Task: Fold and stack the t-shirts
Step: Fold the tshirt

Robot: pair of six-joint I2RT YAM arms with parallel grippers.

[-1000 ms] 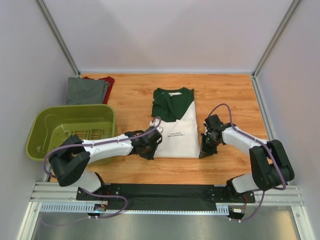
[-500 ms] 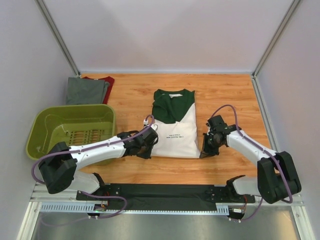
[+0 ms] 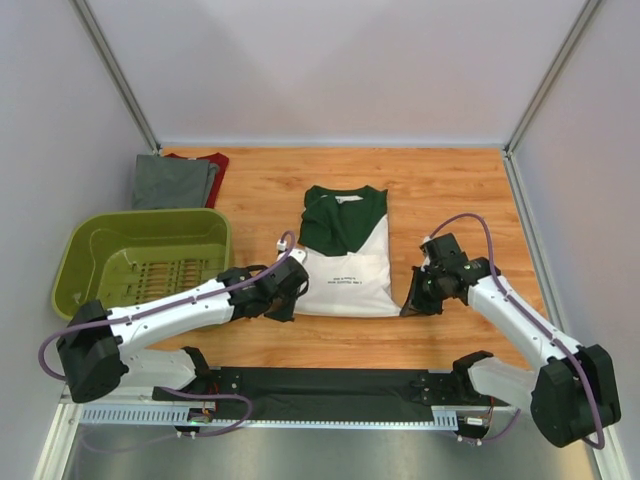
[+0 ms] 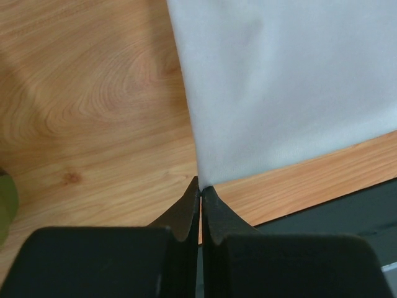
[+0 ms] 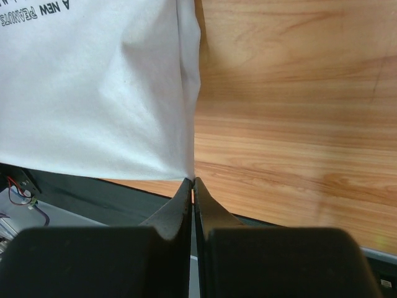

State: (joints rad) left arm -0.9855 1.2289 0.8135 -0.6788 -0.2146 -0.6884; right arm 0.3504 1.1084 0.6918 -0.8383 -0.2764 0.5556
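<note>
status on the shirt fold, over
Left gripper and right gripper shut, each pinching a near corner of the white t-shirt. Basket sits left, apart.

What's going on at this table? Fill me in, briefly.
Two robot arms are working on the white and green t-shirt, which lies in the middle of the table with its sides folded in and its near edge lifted. The left gripper pinches its near left corner and the right gripper its near right corner, both shut on the cloth. A grey t-shirt and a dark red t-shirt are piled in the far left corner, behind the olive basket.
</note>
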